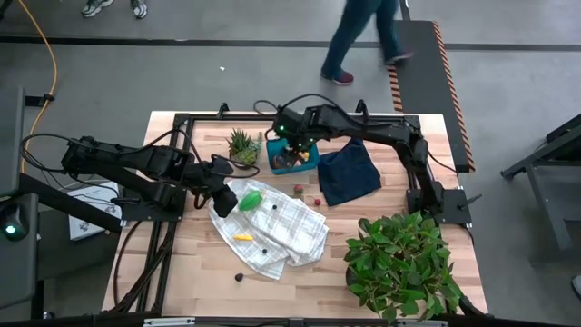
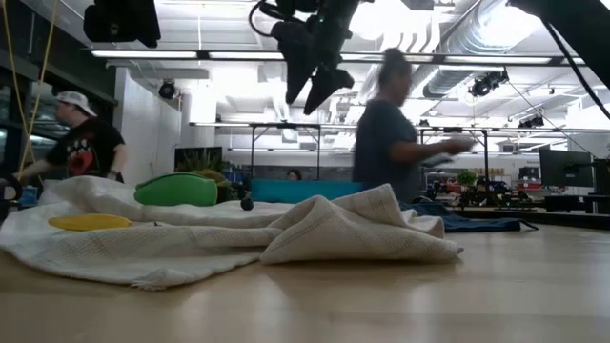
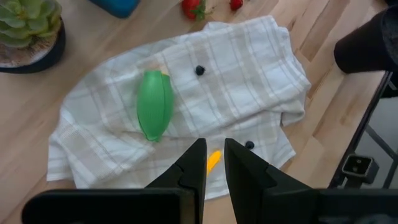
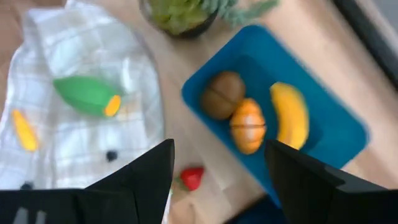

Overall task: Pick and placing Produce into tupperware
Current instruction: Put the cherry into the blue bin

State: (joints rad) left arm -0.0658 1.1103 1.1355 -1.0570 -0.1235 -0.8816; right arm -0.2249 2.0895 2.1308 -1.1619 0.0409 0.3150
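The teal tupperware (image 1: 292, 160) stands at the table's far middle and holds a yellow banana (image 4: 290, 115), an orange piece (image 4: 247, 125) and a brown piece (image 4: 222, 94). My right gripper (image 4: 217, 180) hangs open above it, touching nothing. A green piece (image 1: 251, 200), a small yellow piece (image 1: 242, 237) and dark berries (image 1: 273, 207) lie on a white checked cloth (image 1: 281, 232). Red berries (image 1: 298, 190) lie on the wood beside the cloth. My left gripper (image 3: 214, 168) hovers over the cloth's left edge, open by a narrow slit, with nothing between its fingers.
A small spiky potted plant (image 1: 242, 145) stands just left of the tupperware, a dark navy cloth (image 1: 349, 173) to its right. A big leafy plant (image 1: 404, 259) fills the near right corner. One dark berry (image 1: 239, 277) lies on bare wood. A person (image 1: 363, 36) walks beyond the far edge.
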